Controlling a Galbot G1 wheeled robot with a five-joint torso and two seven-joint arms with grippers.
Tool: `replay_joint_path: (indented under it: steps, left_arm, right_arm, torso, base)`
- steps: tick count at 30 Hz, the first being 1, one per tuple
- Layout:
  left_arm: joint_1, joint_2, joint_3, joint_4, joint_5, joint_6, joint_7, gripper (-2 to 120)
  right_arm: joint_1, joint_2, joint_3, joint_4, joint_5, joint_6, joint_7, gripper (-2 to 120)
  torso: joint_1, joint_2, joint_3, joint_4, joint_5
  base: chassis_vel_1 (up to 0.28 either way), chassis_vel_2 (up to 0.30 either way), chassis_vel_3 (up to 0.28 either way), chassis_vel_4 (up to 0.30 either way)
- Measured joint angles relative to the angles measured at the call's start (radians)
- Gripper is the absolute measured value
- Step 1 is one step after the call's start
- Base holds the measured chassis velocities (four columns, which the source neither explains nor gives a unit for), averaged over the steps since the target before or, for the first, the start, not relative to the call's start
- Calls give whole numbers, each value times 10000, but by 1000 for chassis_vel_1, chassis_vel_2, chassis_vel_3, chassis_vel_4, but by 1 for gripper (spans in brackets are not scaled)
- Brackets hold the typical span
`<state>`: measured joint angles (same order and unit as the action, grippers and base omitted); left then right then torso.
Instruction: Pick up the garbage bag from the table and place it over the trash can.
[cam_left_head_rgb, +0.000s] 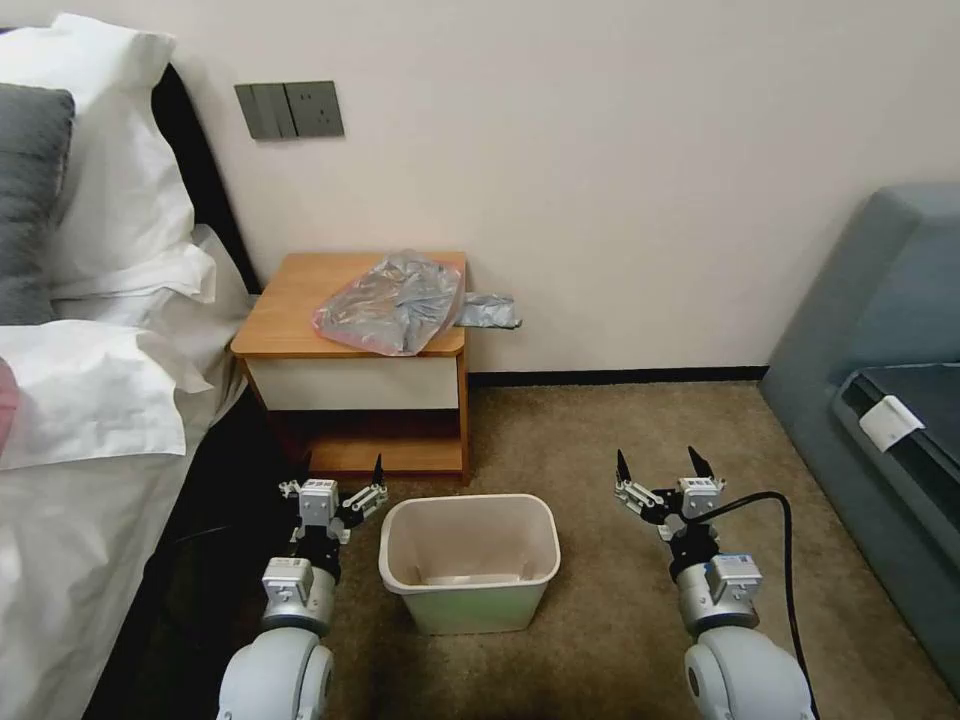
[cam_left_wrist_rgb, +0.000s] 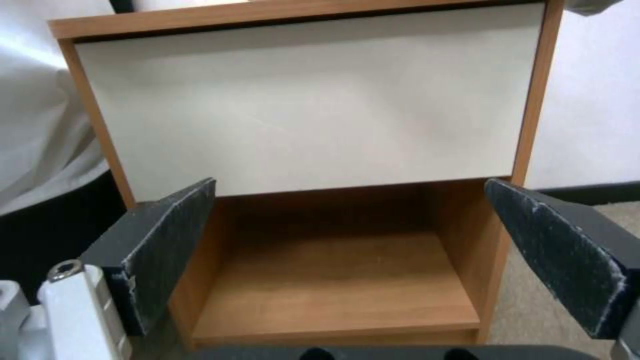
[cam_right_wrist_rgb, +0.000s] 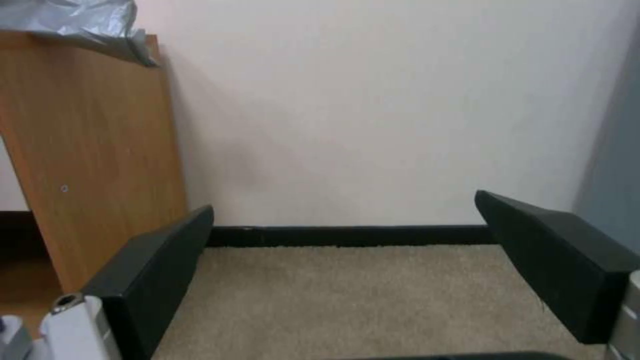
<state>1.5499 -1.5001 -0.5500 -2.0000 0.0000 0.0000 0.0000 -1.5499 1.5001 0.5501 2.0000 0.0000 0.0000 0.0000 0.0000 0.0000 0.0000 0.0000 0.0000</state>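
The garbage bag (cam_left_head_rgb: 400, 302), crumpled grey translucent plastic with a pinkish edge, lies on the table (cam_left_head_rgb: 290, 315) top, one end hanging past its right side; a corner of the garbage bag (cam_right_wrist_rgb: 80, 22) shows in the right wrist view. The beige trash can (cam_left_head_rgb: 470, 562) stands upright and empty on the carpet before the table. My left gripper (cam_left_head_rgb: 342, 475) is open, low, left of the can, facing the table's drawer front (cam_left_wrist_rgb: 313, 100) and shelf. My right gripper (cam_left_head_rgb: 660, 467) is open, low, right of the can, facing the wall.
A bed (cam_left_head_rgb: 90, 400) with white pillows runs along the left, close to my left arm. A grey-blue sofa (cam_left_head_rgb: 880, 380) stands at the right. A black cable (cam_left_head_rgb: 790, 580) trails from my right arm. Beige carpet (cam_left_head_rgb: 620, 430) lies open between table and sofa.
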Motion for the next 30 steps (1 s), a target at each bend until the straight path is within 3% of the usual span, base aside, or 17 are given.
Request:
replay_joint_path:
  steps: [30]
  left_arm:
    - [0, 0, 0, 0, 0, 0, 0, 100]
  right_arm:
    - [0, 0, -1, 0, 0, 0, 0, 100]
  torso:
    - [0, 0, 0, 0, 0]
  base:
    - [0, 0, 0, 0]
